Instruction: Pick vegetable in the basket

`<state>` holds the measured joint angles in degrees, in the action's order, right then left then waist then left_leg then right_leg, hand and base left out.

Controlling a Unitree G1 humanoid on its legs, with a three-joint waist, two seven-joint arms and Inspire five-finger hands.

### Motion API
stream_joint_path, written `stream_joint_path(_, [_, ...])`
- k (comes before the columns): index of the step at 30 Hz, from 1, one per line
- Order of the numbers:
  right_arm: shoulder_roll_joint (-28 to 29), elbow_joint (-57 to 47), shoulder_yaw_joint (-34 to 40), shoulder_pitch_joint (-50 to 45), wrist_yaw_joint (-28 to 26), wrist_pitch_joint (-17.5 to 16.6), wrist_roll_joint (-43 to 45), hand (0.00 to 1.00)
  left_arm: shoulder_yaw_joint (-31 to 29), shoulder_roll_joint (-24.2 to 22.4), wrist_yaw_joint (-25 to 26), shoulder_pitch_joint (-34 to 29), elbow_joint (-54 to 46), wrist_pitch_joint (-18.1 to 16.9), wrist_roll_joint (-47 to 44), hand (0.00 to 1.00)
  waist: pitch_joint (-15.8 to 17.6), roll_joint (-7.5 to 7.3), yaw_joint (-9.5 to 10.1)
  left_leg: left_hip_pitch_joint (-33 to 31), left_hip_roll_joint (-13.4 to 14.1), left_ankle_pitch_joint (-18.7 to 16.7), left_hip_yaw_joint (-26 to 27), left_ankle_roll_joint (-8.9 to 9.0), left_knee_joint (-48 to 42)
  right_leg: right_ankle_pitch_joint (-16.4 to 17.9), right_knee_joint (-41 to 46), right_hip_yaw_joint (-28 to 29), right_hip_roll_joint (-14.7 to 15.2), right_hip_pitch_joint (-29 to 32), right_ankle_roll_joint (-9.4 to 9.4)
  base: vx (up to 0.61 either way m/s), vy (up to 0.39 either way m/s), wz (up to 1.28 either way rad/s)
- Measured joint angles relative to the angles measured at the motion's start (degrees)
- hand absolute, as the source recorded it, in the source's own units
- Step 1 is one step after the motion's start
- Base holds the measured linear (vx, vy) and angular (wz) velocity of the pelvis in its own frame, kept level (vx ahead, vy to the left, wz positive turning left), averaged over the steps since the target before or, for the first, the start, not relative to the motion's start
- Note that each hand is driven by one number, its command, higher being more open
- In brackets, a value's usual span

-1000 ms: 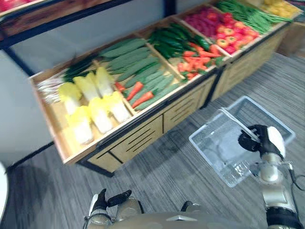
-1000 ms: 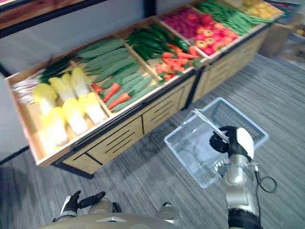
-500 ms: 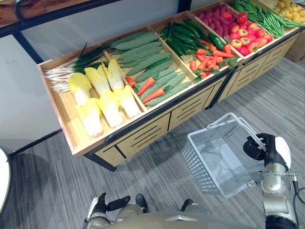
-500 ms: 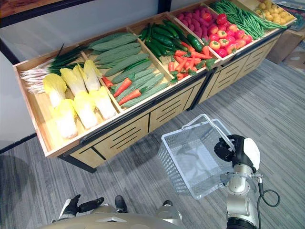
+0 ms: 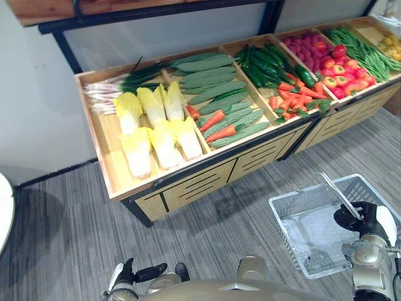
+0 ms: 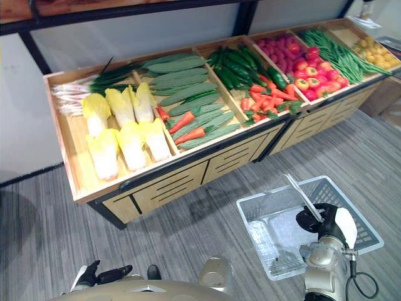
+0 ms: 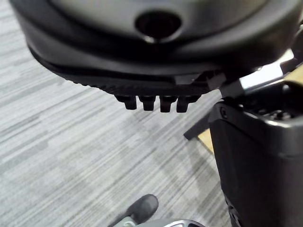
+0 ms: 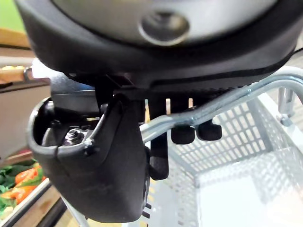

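Wooden slanted display stand (image 5: pixel 188 185) sits at 12 o'clock and is split into compartments. Its leftmost bin holds pale yellow napa cabbages (image 5: pixel 156 135), their long axes running roughly 12 to 6 with the leafy ends up. White-and-green spring onions (image 5: pixel 113 94) lie behind them. The next bin holds bumpy green gourds (image 5: pixel 210 78) with three orange carrots (image 5: pixel 216 124) among them; the two larger carrots' long axes run about 8 to 2. Further right are dark green cucumbers (image 5: pixel 263 63), small carrots (image 5: pixel 294 99), red peppers (image 5: pixel 338 66) and green beans (image 5: pixel 363 47).

The translucent plastic mesh basket (image 6: pixel 254 241) is at 4 o'clock above the grey striped floor (image 5: pixel 75 219), mouth up. Its metal handle (image 6: pixel 304 195) stands raised, running about 11 to 5. The right hand (image 6: pixel 322 222) has its fingers curled round that handle, and the wrist view shows the bar under the fingers. The left hand (image 5: pixel 135 274) is low at 7 o'clock, fingers relaxed and holding nothing.
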<state>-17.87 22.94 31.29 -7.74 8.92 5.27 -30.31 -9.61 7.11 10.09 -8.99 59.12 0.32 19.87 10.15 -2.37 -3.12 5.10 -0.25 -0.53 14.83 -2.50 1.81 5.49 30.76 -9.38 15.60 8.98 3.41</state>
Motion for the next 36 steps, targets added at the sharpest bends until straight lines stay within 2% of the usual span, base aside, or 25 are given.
stream_joint_path(2, [0.0, 1.4, 2.1, 0.0, 0.5, -0.2, 0.4, 0.0, -0.9, -0.2, 0.4, -0.2, -0.1, -0.1, -0.9, 1.0, -0.1, -0.21, -0.07, -1.5, 0.5, -0.3, -2.0, 1.02, -1.7, -0.3, -8.9, 4.3, -2.8, -0.8, 0.9, 0.1, -0.133, 0.66])
stream_joint_path(3, [0.0, 2.1, 2.9, -0.3, 0.7, -0.2, 1.7, 0.0, -1.6, -0.1, 0.4, -0.3, -0.3, -0.1, -1.4, 1.0, -0.2, -1.18, -0.22, -1.9, 0.0, -0.7, -3.4, 1.75, -3.0, -2.7, -14.4, 4.2, -2.6, -2.5, 2.94, 0.08, -0.134, 0.56])
stream_joint_path(4, [0.1, 2.5, 3.1, -0.4, 0.7, -0.2, 1.9, 0.0, -2.1, 0.0, 0.4, -0.6, -0.6, -0.1, -1.4, 1.0, -0.4, -2.0, -0.16, -2.0, -0.5, -1.1, -3.7, 2.3, -3.5, -4.8, -16.5, 3.7, -2.4, -3.0, 2.97, 0.14, -0.266, 0.47])
stream_joint_path(5, [0.1, 3.5, 3.4, -0.4, 0.7, -0.2, 2.0, 0.0, -2.8, 0.1, 0.8, -1.1, -0.7, 0.0, -1.6, 1.0, -0.7, -2.4, 0.02, -2.1, -0.3, -1.8, -4.2, 3.36, -4.4, -3.8, -19.1, 2.6, -2.1, -4.6, 4.23, 0.13, -0.243, 0.15])
stream_joint_path(6, [0.1, 3.8, 3.7, -0.2, 0.8, -0.3, 2.0, 0.0, -3.4, -1.0, 1.2, -1.6, -0.8, -0.1, -1.6, 1.0, -1.3, -1.2, 0.15, -3.0, 1.5, -2.3, -4.4, 4.14, -5.0, -4.4, -21.5, 1.8, -4.0, -5.0, 3.72, 0.16, -0.283, 0.03])
stream_joint_path(9, [0.2, 3.8, 3.7, 0.0, 0.8, -0.4, 2.1, 0.0, -4.5, -3.0, 1.4, -1.9, -0.9, -0.2, -1.6, 1.0, -2.4, 1.4, 0.47, -3.9, 4.8, -2.7, -4.4, 6.12, -5.1, -5.5, -25.0, 0.9, -7.4, -5.9, 2.52, 0.13, -0.215, -0.08])
stream_joint_path(12, [1.1, 3.8, 3.7, -0.4, 0.9, -0.4, 2.0, 0.0, -4.5, -3.0, 1.4, -1.9, -1.3, -0.3, -1.5, 1.0, -2.4, 1.64, 0.44, -3.6, 7.0, -2.8, -4.9, 7.53, -4.8, -5.6, -26.2, -0.1, -9.8, -6.9, 2.36, 0.08, -0.155, 0.01])
stream_joint_path(17, [1.6, 3.8, 3.8, -0.5, 2.7, -0.7, 2.0, 0.0, -4.5, -2.9, 1.9, -1.8, -1.9, -0.2, -1.5, 1.0, -2.3, 1.41, 0.04, -3.8, 6.7, -2.6, -5.4, 7.8, -4.5, -5.6, -27.0, -0.8, -9.5, -7.3, 2.31, 0.03, -0.029, 0.06])
stream_joint_path(24, [6.4, 3.8, 3.8, -2.4, 3.4, -1.3, 2.0, 0.0, -6.4, -3.0, 6.0, -1.7, -4.6, -0.2, -1.9, 1.0, -2.3, 1.03, 0.6, -4.0, 6.3, -2.3, -5.1, 7.58, -4.0, -6.3, -28.2, -0.9, -9.2, -7.5, 1.87, -0.02, 0.005, 0.0])
stream_joint_path(30, [7.1, 7.6, 3.8, -4.5, 4.5, -2.4, 2.0, 0.0, -16.5, -4.4, 12.9, -1.6, -8.5, -0.2, -6.7, 1.0, -2.5, 1.04, 1.01, -2.4, 5.8, -1.4, -4.9, 7.36, -1.5, -6.5, -29.0, -1.1, -9.0, -8.3, 1.92, 0.0, 0.002, -0.01])
stream_joint_path(33, [7.7, 10.7, 3.8, -4.5, 5.1, -2.6, 2.5, 0.0, -21.8, -4.4, 17.6, -0.6, -12.6, -0.2, -10.8, 1.0, -2.5, 0.63, 1.36, -2.5, 5.7, -1.3, -4.9, 7.29, -1.4, -6.6, -29.1, -1.2, -8.8, -8.3, 1.99, 0.0, 0.003, 0.01])
stream_joint_path(36, [9.3, 12.9, 3.8, -4.5, 5.4, -3.1, 2.5, 0.0, -26.5, -4.3, 23.0, -0.2, -18.2, -0.3, -11.1, 1.0, -3.1, -0.02, 1.39, -2.4, 5.6, -1.2, -5.1, 7.26, -1.1, -6.8, -29.8, -1.4, -8.8, -8.7, 2.01, 0.0, 0.002, 0.02])
